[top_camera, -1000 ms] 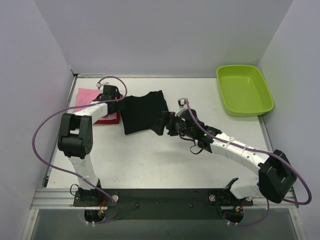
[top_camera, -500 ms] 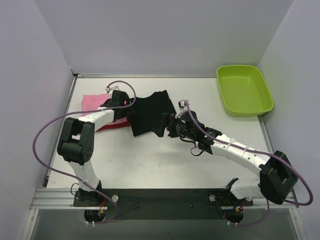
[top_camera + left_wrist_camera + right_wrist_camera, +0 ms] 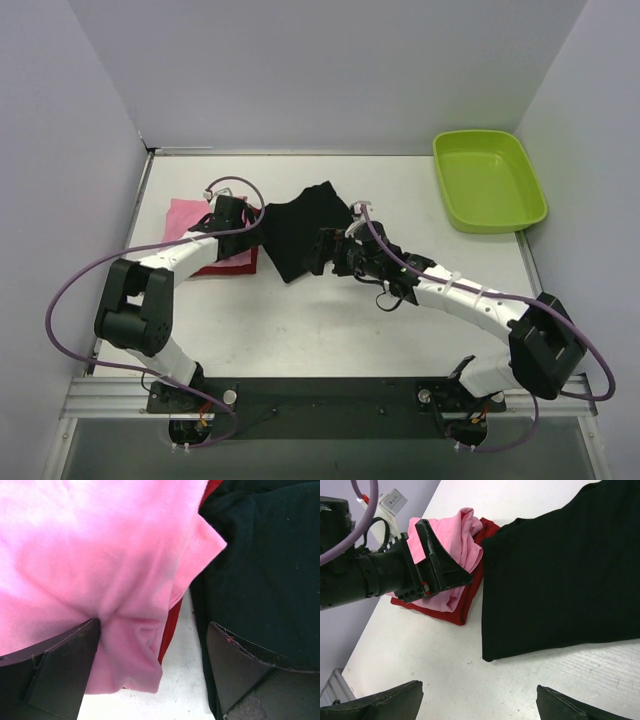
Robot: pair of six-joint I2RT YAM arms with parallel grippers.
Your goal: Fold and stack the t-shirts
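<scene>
Beside the black shirt (image 3: 300, 225), left pincer (image 3: 152, 652) wide over pink shirt (image 3: 90, 555), right pincer (image 3: 477, 697) wide.

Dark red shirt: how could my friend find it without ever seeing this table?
Look at the left side of the white table, where two shirts are piled. The dark red shirt is the bottom one, only its edges peeking out from under the pink shirt. The black shirt beside it lies unstacked.

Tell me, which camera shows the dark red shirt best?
The right wrist view: the dark red shirt shows its edge and corner under the pink shirt. The top view catches only a small strip; the left wrist view, a thin sliver beside the black shirt.
</scene>
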